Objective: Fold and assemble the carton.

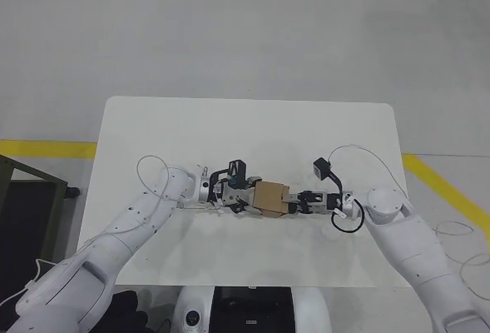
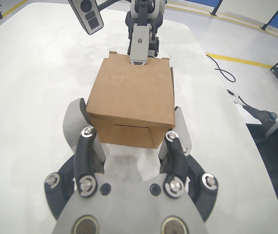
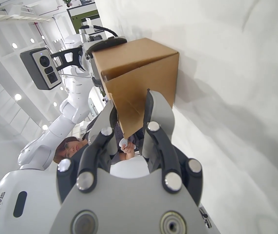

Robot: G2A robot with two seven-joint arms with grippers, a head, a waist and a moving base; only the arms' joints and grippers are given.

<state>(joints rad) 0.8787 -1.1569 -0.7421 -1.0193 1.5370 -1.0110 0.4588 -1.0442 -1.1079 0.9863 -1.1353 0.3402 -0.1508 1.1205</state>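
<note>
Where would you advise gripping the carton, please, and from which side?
I'd grip the carton across its two upright side walls, coming in level along the table from the end, as the left gripper does; those flat parallel walls fit between the jaws.

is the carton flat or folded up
Folded into a box: the carton stands squared up. Its end by the left gripper is tucked shut; a flap by the right gripper is ajar.

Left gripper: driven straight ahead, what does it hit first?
The carton: the left gripper looks clamped on its near end, so advancing likely pushes it. The right gripper is at the far end, not yet closed on it.
</note>
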